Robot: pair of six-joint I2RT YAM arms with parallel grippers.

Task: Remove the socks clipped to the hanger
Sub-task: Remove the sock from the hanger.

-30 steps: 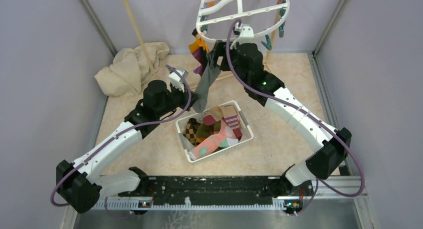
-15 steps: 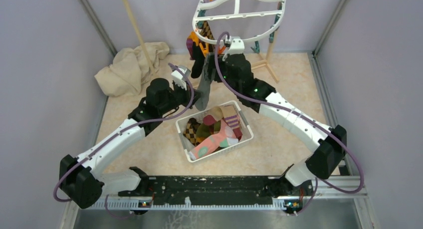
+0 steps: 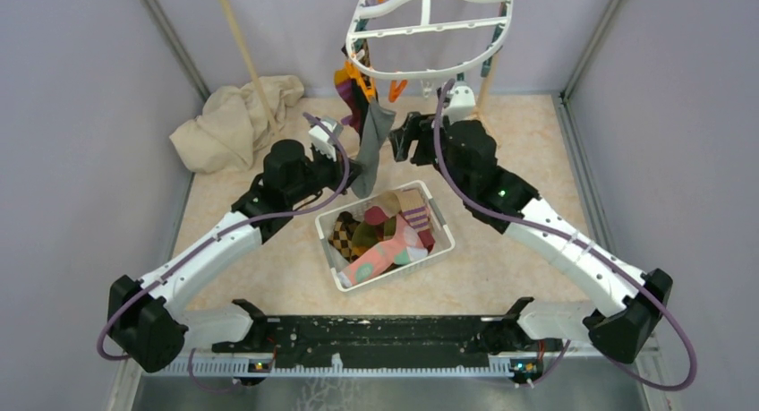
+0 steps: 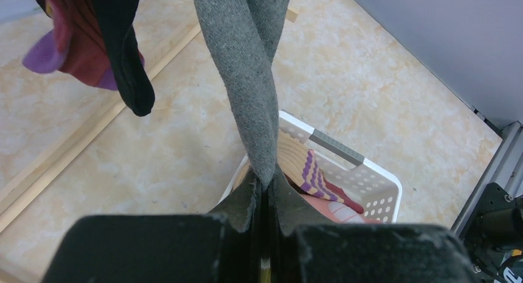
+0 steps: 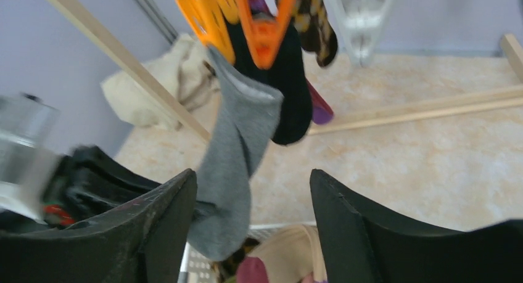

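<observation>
The white oval hanger [image 3: 430,26] hangs at the top of the top view, with orange pegs [image 5: 265,30] under it. A grey sock [image 3: 371,142] dangles from an orange peg, beside a black sock [image 5: 290,92] and a maroon and purple one [image 4: 61,55]. My left gripper [image 4: 264,184] is shut on the grey sock's [image 4: 247,79] lower end, above the basket. My right gripper [image 5: 253,181] stands open just right of the hanging socks and below the frame, holding nothing. The grey sock [image 5: 237,153] shows beyond its fingers, near the left one.
A white mesh basket [image 3: 399,268] holding several removed socks sits on the floor under the grey sock. A beige cloth [image 3: 237,120] lies at the back left by a wooden pole [image 3: 242,44]. A wooden floor bar [image 5: 419,107] runs behind. Walls close in on both sides.
My right arm has drawn back from the hanger, down and to the right, its jaws a little narrower. The hanger has swung back. My left gripper has kept its hold on the grey sock.
</observation>
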